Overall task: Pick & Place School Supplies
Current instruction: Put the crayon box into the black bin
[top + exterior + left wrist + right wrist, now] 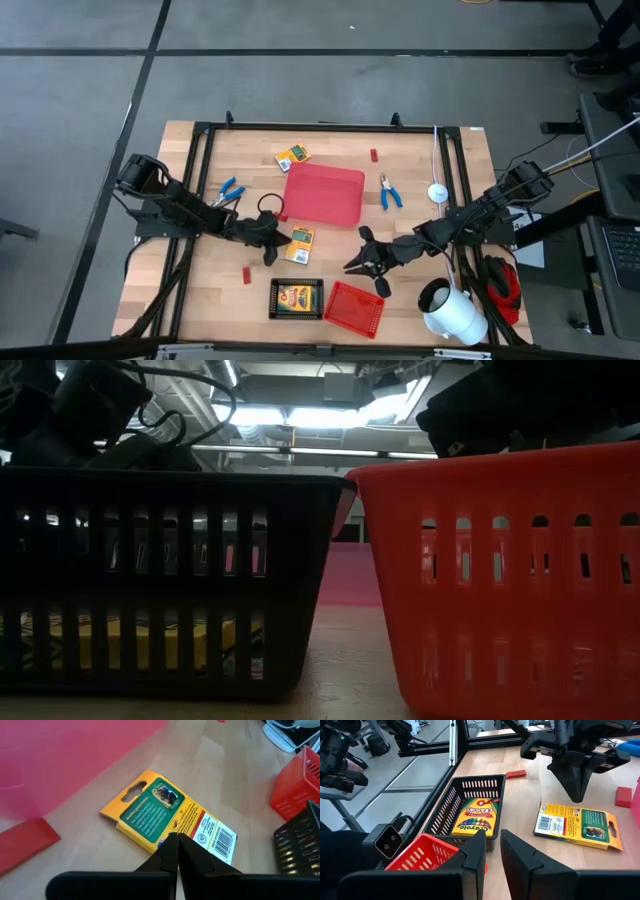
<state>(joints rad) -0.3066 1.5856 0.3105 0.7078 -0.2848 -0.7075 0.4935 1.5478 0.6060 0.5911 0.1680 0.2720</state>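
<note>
While your left gripper (177, 851) hovers pinched together above card box (170, 817), right gripper (492, 851) waits empty, fingers slightly apart, near black basket (447, 802).

wooden table (400, 290) bearing trays, supplies

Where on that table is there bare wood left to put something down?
Bare wood lies along the far edge between the card box and small red block, and at the near left corner beside the black basket. The middle is crowded: red tray, left gripper, right gripper.
</note>
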